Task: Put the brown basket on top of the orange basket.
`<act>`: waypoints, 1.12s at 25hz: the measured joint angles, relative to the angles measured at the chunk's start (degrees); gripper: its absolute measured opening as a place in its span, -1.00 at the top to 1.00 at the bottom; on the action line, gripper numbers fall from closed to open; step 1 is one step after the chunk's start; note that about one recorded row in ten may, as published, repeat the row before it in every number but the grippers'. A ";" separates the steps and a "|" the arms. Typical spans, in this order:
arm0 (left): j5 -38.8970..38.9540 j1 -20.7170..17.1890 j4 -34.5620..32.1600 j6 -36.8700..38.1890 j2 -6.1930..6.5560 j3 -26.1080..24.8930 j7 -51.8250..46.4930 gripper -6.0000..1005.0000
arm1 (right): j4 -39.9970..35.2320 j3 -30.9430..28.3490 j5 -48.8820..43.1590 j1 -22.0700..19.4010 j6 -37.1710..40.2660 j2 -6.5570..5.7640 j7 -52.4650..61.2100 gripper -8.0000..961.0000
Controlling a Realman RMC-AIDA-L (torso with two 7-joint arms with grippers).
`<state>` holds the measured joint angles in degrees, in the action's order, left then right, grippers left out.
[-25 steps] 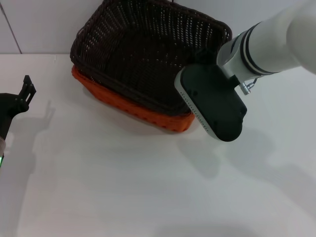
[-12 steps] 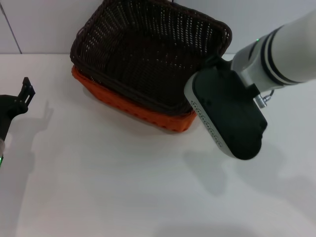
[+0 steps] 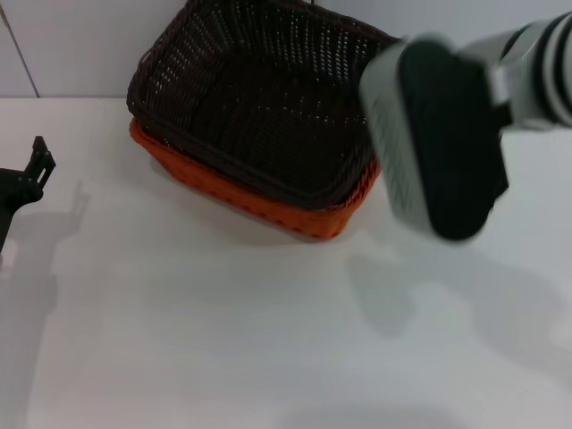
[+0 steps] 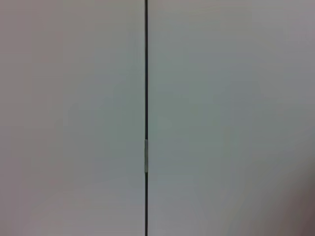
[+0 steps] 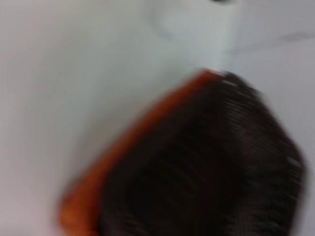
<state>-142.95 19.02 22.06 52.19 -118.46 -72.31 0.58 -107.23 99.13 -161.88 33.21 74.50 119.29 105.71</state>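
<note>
Dark brown woven wicker, rectangular with a braided rim and open-weave sides, the brown basket sits nested inside the bright orange woven basket at the far middle of the white table. Only a strip of the orange basket's sloped wall and rim shows, along the near side and at the near right corner. The brown basket lies slightly tilted in the orange one. The right wrist view gives the same relation: brown basket inside, orange rim around its edge.

Right arm: the right gripper housing hangs above the table just to the right of the stacked baskets, overlapping the brown basket's right rim in the head view. Its fingers are hidden behind the housing; whether they are spread or closed cannot be determined. Nothing is seen held.

Left arm: the left gripper is parked at the left edge of the table, well apart from the baskets. Finger state cannot be determined. Its wrist camera shows only a plain wall panel with a vertical seam.

Key relation: the baskets lie to the left of the right gripper, their long axis running from far left to near right. The right arm is by far the nearer. Judgement: placement appears complete.
</note>
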 joint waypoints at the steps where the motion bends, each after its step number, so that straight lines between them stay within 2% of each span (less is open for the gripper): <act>1: 0.01 0.07 -0.01 -0.05 0.04 -0.42 0.02 -0.66 | 0.08 -0.59 -0.56 -1.70 -4.18 0.03 1.34 -0.21; 2: 0.01 0.07 -0.01 -0.05 0.04 -0.42 0.02 -0.66 | 0.14 -1.77 -1.07 -5.34 -11.86 0.04 3.44 -0.21; 3: 0.03 0.30 -0.28 -0.22 0.11 -1.14 -0.04 -0.66 | 0.14 -1.77 -1.07 -5.34 -11.86 0.04 3.44 -0.21; 6: 0.03 0.55 -0.51 -0.27 0.11 -2.41 -0.20 -0.66 | 0.38 -2.68 0.27 -11.61 -24.95 0.10 6.91 -0.21; 7: 0.03 0.55 -0.51 -0.27 0.11 -2.41 -0.20 -0.66 | 0.99 -2.68 2.46 -16.27 -34.08 0.23 9.03 -0.21; 8: 0.03 0.55 -0.51 -0.27 0.11 -2.41 -0.20 -0.66 | 0.99 -2.68 2.46 -16.27 -34.08 0.23 9.03 -0.21; 9: 0.03 0.55 -0.51 -0.27 0.11 -2.41 -0.20 -0.66 | 2.65 -2.49 6.07 -20.24 -42.96 0.32 9.93 -0.21; 10: 0.04 0.70 -0.54 -0.19 0.14 -3.70 -0.35 -0.66 | 2.65 -2.49 6.07 -20.24 -42.96 0.32 9.93 -0.21; 11: 0.04 0.77 -0.47 0.09 0.16 -4.08 -0.39 -0.66 | 4.12 -2.33 8.11 -21.91 -47.25 0.32 10.00 -0.21; 12: 0.06 0.77 -0.40 0.25 0.16 -4.23 -0.41 -0.66 | 8.11 -1.87 12.11 -24.38 -56.37 0.30 10.04 -0.21; 13: 0.06 0.77 -0.40 0.25 0.16 -4.23 -0.41 -0.66 | 15.28 -0.31 16.22 -25.82 -70.00 0.11 10.05 -0.21; 14: 0.06 0.78 -0.27 0.51 0.16 -4.33 -0.42 -0.66 | 15.28 -0.31 16.22 -25.82 -70.00 0.11 10.05 -0.21; 15: 0.04 0.78 -0.27 0.65 0.15 -4.30 -0.42 -0.66 | 18.47 0.57 17.80 -26.12 -75.97 0.06 10.05 -0.21; 16: 0.04 0.78 -0.27 0.65 0.15 -4.30 -0.42 -0.66 | 18.47 0.57 17.80 -26.12 -75.97 0.06 10.05 -0.21; 17: 0.04 0.78 -0.27 0.65 0.15 -4.30 -0.42 -0.66 | 25.79 2.78 21.74 -25.98 -88.47 0.02 10.47 -0.21; 18: 0.04 0.78 -0.27 0.65 0.15 -4.30 -0.42 -0.66 | 25.79 2.78 21.74 -25.98 -88.47 0.02 10.47 -0.21; 19: 0.04 0.78 -0.27 0.65 0.15 -4.30 -0.42 -0.66 | 31.64 4.39 25.94 -25.65 -99.34 0.00 13.49 -0.22; 21: -0.13 1.11 -0.57 0.52 0.03 -3.96 -0.41 -0.66 | 33.59 4.66 27.04 -25.56 -102.43 -0.03 15.76 -0.21; 22: -0.13 1.16 -0.65 0.40 0.04 -4.02 -0.41 -0.66 | 38.95 4.38 27.66 -25.26 -108.29 -0.24 25.63 -0.21; 23: -0.13 1.16 -0.65 0.40 0.04 -4.02 -0.41 -0.66 | 38.95 4.38 27.66 -25.26 -108.29 -0.24 25.63 -0.21; 24: -0.13 1.16 -0.65 0.40 0.04 -4.02 -0.41 -0.66 | 41.66 4.06 27.48 -25.03 -110.81 -0.37 30.45 -0.21; 26: 0.00 1.42 -1.37 0.26 0.13 -4.57 -0.41 -0.66 | 47.23 3.69 27.11 -24.34 -117.50 -0.55 40.30 -0.21; 27: 0.02 1.46 -1.49 0.23 0.15 -4.78 -0.41 -0.66 | 53.56 3.42 27.12 -23.55 -124.87 -0.55 50.01 -0.21; 28: 0.02 1.46 -1.49 0.23 0.15 -4.78 -0.41 -0.66 | 53.56 3.42 27.12 -23.55 -124.87 -0.55 50.01 -0.21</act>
<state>-142.93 20.48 20.56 52.42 -118.31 -77.09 0.16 -53.67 102.56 -134.76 9.66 -50.37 118.74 155.72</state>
